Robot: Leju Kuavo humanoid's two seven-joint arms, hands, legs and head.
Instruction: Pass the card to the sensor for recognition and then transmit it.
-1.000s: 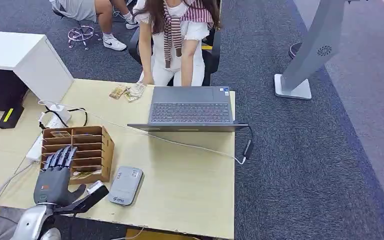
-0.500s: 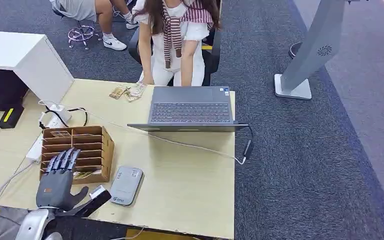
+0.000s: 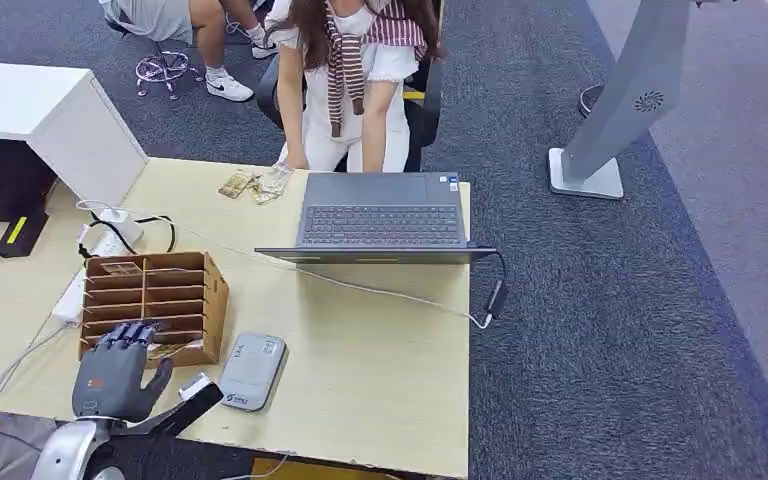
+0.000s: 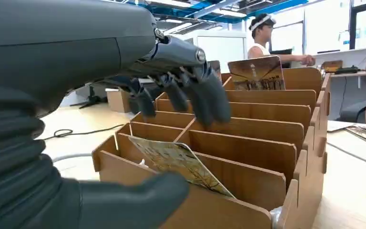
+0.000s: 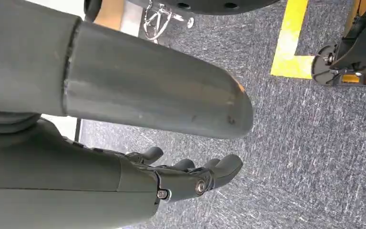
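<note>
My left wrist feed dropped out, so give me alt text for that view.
The left hand is closing over a wooden card rack, its fingers curled above the slots and its thumb low in front. A card leans in the nearest slot; another card stands upright at the far end.

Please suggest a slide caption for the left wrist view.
Left robot hand closing over a slotted brown wooden card holder, thumb beside a tilted picture card.
</note>
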